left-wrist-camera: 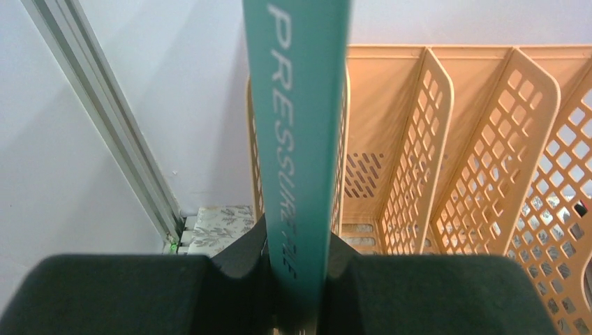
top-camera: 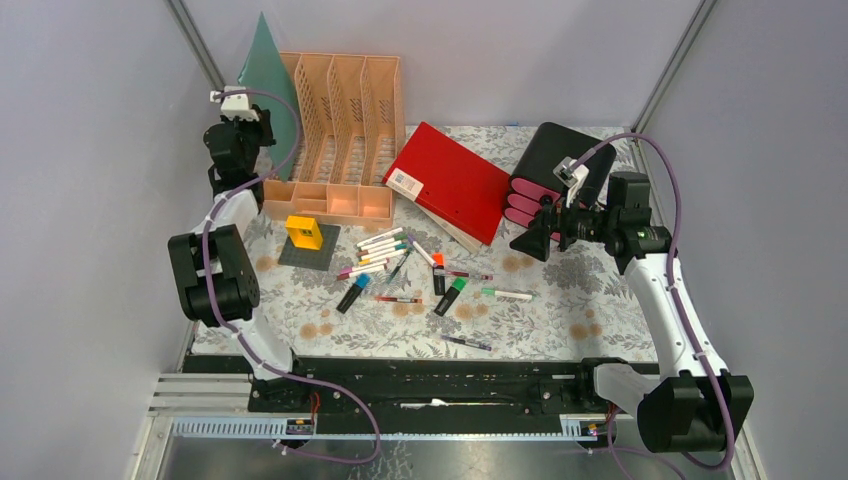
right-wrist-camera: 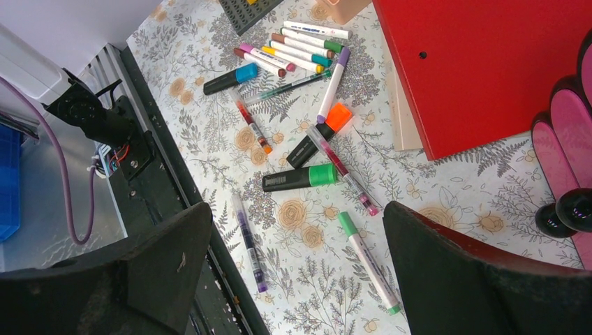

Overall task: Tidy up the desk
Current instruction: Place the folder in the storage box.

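Observation:
The desk (top-camera: 560, 310) wears a white cloth with grey ferns and tan flowers. My left gripper (top-camera: 245, 112) is raised at the back left, shut on a thin teal book (top-camera: 265, 75). In the left wrist view the book's spine (left-wrist-camera: 300, 105) stands upright between the jaws of that gripper (left-wrist-camera: 297, 279), right at the left wall of the peach file rack (left-wrist-camera: 447, 139). My right gripper (top-camera: 535, 240) hovers open over the right side of the desk. In the right wrist view nothing sits within the right gripper (right-wrist-camera: 297, 209).
The file rack (top-camera: 345, 100) stands at the back with a low tray (top-camera: 330, 200) in front. A red book (top-camera: 450, 180) leans beside a black-and-pink drawer box (top-camera: 545, 165). Several markers (top-camera: 385, 250) lie scattered mid-desk. A yellow brick (top-camera: 303, 232) sits on a grey baseplate (top-camera: 310, 255).

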Tool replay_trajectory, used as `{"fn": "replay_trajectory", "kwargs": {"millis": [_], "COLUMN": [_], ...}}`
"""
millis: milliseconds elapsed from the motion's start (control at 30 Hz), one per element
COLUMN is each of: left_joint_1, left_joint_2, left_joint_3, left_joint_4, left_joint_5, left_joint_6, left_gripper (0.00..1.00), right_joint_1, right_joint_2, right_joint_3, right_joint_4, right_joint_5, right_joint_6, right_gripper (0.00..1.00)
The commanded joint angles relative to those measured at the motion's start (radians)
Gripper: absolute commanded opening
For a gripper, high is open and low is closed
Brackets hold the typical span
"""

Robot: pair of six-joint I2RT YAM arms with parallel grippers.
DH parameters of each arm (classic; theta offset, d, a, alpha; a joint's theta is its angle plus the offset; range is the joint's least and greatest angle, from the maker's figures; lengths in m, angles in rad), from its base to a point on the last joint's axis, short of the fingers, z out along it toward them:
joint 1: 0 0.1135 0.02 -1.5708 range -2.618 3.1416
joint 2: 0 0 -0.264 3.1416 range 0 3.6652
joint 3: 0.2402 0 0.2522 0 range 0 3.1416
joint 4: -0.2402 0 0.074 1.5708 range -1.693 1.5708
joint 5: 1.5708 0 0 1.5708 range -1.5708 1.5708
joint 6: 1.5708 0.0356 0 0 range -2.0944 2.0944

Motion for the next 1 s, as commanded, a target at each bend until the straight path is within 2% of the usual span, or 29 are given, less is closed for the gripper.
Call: {"fn": "replay_trajectory", "kwargs": {"millis": [0, 500, 600, 800, 967], "left_joint_1": [0.016, 0.016, 0.016, 0.017, 0.017], "left_joint_2": [0.035, 0.09, 0.082, 0.041, -0.027], "left_joint_3": [0.106, 0.026, -0.001, -0.03, -0.076], "left_joint_4": [0.135, 0.217, 0.229, 0.221, 0.218], "left_joint_5": [0.051, 0.084, 0.068, 0.034, -0.04], "left_joint_6": [-0.042, -0.085, -0.1, -0.157, -0.253], "left_gripper": [0.0, 0.09, 0.21, 0.57, 0.78], "right_joint_1": [0.001, 0.001, 0.001, 0.001, 0.001], "right_joint_2": [0.011, 0.021, 0.019, 0.015, 0.006], "right_joint_3": [0.003, 0.003, 0.004, 0.003, 0.002], "right_joint_4": [0.022, 0.021, 0.02, 0.021, 0.021], "right_joint_5": [-0.016, -0.015, -0.016, -0.021, -0.02], "right_joint_6": [-0.019, -0.025, -0.025, -0.026, -0.028], "right_gripper": [1.0, 1.0, 1.0, 1.0, 1.0]}}
